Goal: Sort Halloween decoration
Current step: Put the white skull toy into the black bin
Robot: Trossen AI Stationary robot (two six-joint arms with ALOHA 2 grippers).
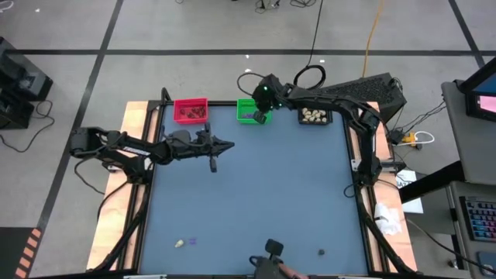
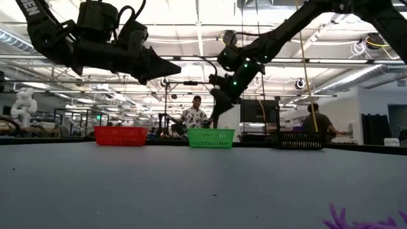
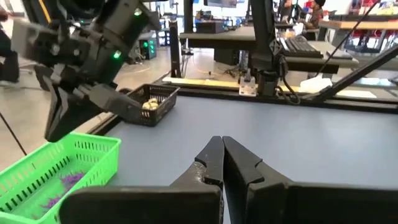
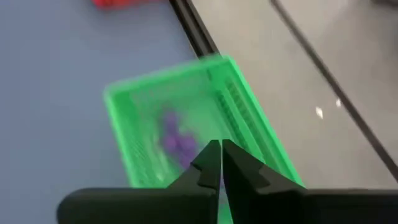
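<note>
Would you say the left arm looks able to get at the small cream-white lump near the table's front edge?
Probably yes: bare blue table lies between the shut left gripper and the cream-white lump.

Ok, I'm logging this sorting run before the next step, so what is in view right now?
red bin: one, far edge, dark bits inside
green bin: one, far edge middle, purple bits inside
black bin: one, far edge right, cream lumps inside
loose trinkets: one cream, two purple, one dark, near edge
table: one, blue-grey
people: two, background
left gripper: shut, above table
right gripper: shut, over green bin
</note>
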